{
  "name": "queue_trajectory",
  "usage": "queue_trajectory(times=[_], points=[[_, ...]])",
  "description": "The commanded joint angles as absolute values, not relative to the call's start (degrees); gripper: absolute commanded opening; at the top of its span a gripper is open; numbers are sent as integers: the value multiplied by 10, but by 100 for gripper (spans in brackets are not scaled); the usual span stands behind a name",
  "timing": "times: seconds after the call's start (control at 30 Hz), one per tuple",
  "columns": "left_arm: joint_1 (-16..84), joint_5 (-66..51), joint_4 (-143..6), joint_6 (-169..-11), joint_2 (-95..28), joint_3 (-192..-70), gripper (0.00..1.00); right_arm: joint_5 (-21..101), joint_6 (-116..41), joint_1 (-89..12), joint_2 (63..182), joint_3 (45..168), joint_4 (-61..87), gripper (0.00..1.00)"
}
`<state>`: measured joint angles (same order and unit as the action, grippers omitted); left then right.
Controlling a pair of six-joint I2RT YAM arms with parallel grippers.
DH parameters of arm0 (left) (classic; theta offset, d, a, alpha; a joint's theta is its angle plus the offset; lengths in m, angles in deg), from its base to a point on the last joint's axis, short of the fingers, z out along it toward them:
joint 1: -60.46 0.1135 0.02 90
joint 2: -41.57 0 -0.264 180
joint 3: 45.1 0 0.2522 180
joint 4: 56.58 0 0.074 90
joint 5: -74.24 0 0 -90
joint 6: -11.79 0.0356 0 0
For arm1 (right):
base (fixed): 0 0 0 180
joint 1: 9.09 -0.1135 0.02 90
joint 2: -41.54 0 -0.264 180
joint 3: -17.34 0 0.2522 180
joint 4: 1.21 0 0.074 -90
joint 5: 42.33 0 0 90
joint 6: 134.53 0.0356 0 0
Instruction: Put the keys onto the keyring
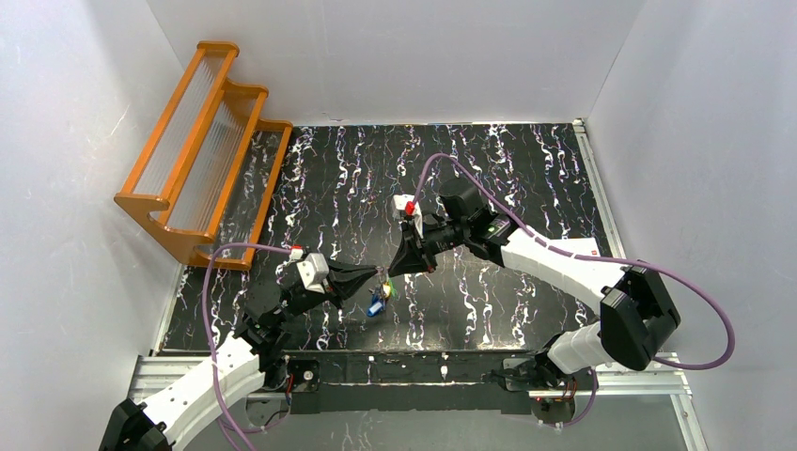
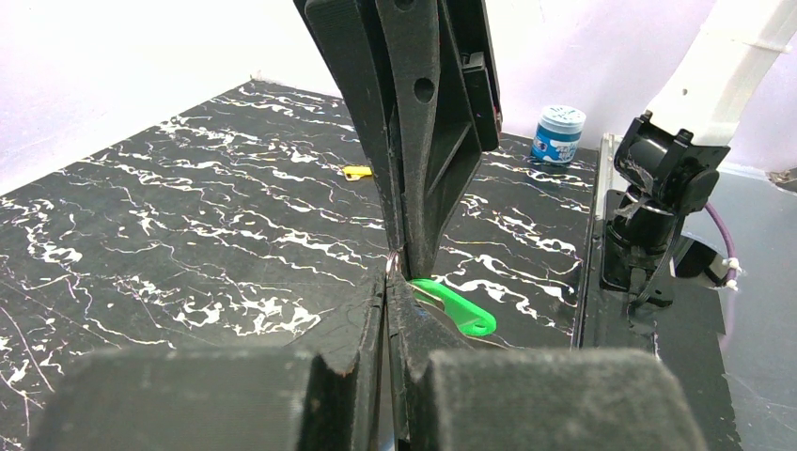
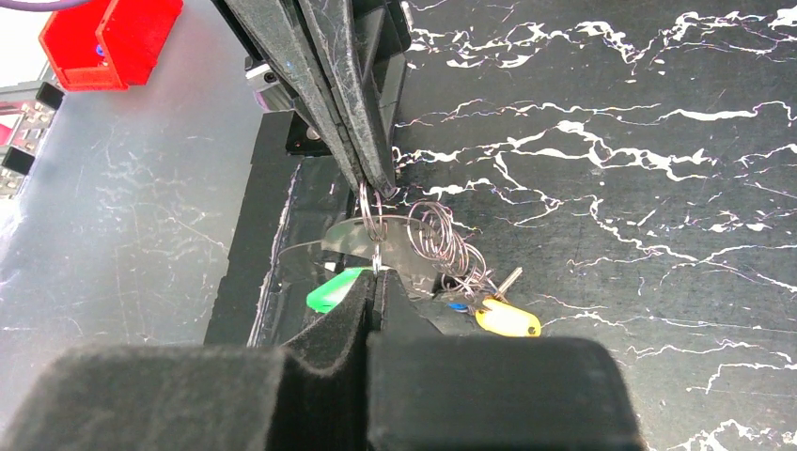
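currently left gripper and right gripper are both pinching the thin silver wire keyring, green-headed key dangling; white-lidded jar label unreadable.

Left gripper and right gripper meet tip to tip, keyring between; rack fills far-left corner; mat open beyond them

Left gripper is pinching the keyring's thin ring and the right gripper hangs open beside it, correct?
Not quite. The right gripper is not open: the right wrist view shows it shut on the keyring too, opposite the left gripper, which does pinch the thin ring.
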<state>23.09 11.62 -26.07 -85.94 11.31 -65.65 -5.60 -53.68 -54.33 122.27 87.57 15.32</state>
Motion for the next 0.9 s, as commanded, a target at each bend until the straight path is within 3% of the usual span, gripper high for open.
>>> queue_trajectory(times=[0.0,0.6,0.73,0.8,0.87], points=[[228,111,-224,-863,118,-657,0,-62,-543,-543,1226,885,146,1],[228,112,-209,-873,121,-653,0,-46,-552,-548,1258,905,162,3],[228,113,-209,-874,122,-650,0,-30,-548,-548,1230,892,142,42],[228,112,-209,-874,122,-649,0,-22,-542,-548,1208,878,116,50],[228,114,-209,-875,121,-649,0,-20,-535,-548,1190,864,90,52]])
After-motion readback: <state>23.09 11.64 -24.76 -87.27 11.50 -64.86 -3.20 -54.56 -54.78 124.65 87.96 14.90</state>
